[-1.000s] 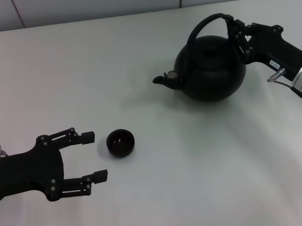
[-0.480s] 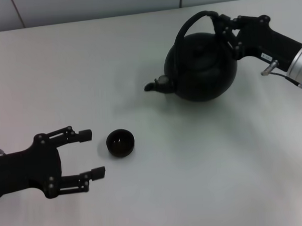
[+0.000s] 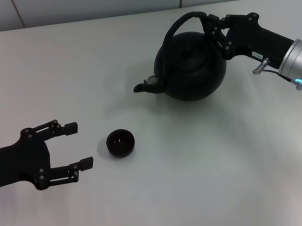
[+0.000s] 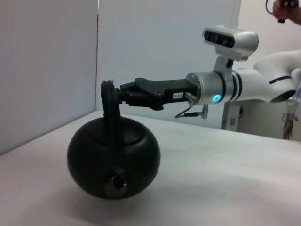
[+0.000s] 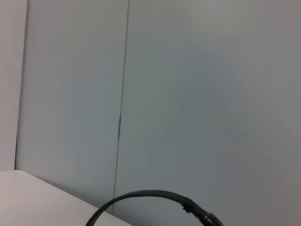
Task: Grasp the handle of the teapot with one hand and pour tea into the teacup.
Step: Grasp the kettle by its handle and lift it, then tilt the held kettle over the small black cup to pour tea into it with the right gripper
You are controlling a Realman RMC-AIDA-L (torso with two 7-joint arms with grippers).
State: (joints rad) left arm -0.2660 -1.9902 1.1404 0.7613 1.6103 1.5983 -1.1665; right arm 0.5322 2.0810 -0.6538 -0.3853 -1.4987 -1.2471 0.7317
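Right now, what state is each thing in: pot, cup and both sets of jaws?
teapot: upright, lid on, spout aimed toward the robot's left.
handle: raised, clamped at its right end.
teacup: upright on the table, apart from the teapot.
right gripper: jaws shut on the handle.
left gripper: jaws open, empty, beside the teacup.

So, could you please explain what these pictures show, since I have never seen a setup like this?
This is a two-armed robot, each arm ending in a gripper. One picture looks down from a camera on its head; the other two come from cameras on its wrists. On the white table there is a small teacup. The right gripper is shut on the handle of a round black teapot, whose spout points toward the cup's side. The left gripper waits open beside the cup, touching nothing. The left wrist camera sees the teapot side-on with the right arm behind; the right wrist camera catches only the handle and a wall.
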